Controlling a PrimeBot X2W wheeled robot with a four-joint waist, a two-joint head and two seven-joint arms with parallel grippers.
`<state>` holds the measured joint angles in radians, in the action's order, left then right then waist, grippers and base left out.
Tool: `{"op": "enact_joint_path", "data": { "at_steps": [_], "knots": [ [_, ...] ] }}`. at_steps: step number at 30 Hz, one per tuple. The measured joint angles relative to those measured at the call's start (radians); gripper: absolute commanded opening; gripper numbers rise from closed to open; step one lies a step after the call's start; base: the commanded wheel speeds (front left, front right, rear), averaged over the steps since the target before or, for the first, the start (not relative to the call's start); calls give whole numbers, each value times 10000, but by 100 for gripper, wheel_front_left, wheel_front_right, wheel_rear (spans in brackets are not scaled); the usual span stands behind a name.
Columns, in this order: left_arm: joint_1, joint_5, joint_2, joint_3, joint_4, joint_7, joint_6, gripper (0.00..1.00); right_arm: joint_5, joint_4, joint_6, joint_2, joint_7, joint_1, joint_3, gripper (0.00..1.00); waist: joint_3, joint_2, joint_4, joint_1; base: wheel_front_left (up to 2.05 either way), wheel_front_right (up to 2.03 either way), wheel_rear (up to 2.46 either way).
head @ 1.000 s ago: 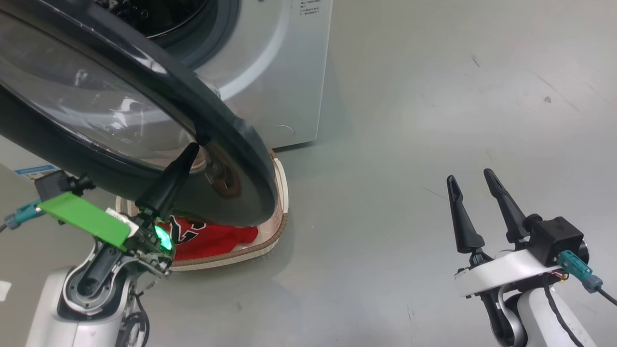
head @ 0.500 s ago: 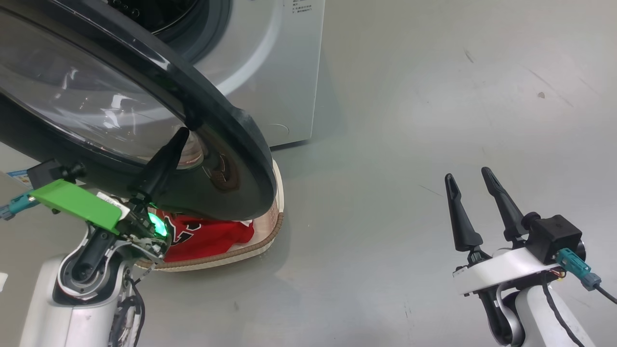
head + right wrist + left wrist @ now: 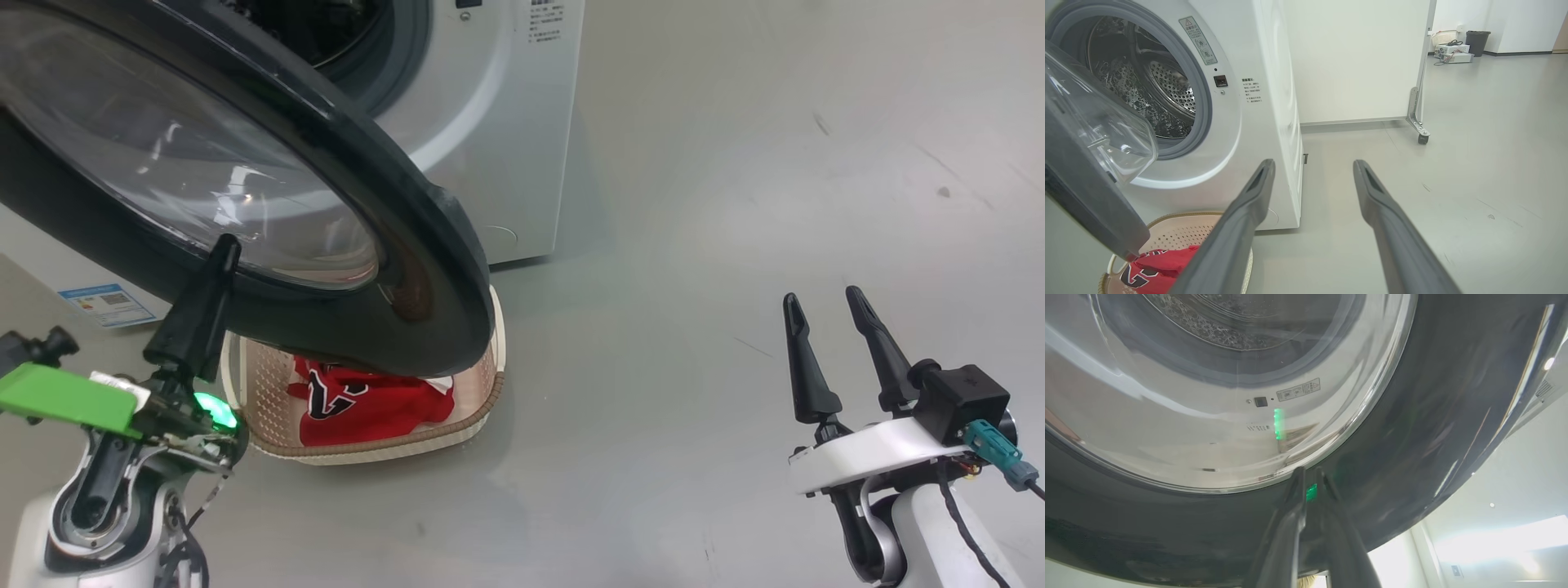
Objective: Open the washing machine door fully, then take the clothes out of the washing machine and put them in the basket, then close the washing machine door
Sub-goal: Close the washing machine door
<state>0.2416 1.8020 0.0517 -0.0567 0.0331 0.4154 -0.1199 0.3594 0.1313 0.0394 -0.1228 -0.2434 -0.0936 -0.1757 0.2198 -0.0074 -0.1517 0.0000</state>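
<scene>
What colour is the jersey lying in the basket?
The jersey is red with dark lettering and some white; clearest in the head view.

left gripper (image 3: 226, 245) raised with fingers together, right gripper (image 3: 822, 296) fingers spread apart

1 washer (image 3: 490, 122), 1 door (image 3: 424, 269), 1 basket (image 3: 483, 398), 1 jersey (image 3: 367, 408)

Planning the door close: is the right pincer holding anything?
No, the right pincer stands open, with nothing but floor between its tips.
</scene>
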Motion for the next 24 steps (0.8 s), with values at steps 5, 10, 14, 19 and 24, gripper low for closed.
{"op": "enact_joint_path", "data": {
  "at_steps": [5,10,14,19,24],
  "knots": [
    [-458,-8,-25,-324,-508,-217,0,100,-4,58,-46,-46,-10,22,31,100,-237,0,217,0,0,0,0],
    [-894,-29,-56,-723,-767,-596,0,100,-6,151,-65,-48,-12,138,35,100,-519,0,398,0,0,0,0],
    [-1197,-240,-75,-1011,-966,-959,0,100,-6,251,-63,-44,-13,281,21,100,-773,0,497,0,0,0,0],
    [-1630,-1570,-73,-1206,-1177,-1710,0,100,-8,270,-65,-63,-15,498,36,100,-1091,0,579,0,0,0,0],
    [-2008,-4274,489,-1185,-1524,-2798,0,100,-56,221,-69,-115,-58,634,65,100,-1259,0,703,0,0,0,0]
  ]
}}
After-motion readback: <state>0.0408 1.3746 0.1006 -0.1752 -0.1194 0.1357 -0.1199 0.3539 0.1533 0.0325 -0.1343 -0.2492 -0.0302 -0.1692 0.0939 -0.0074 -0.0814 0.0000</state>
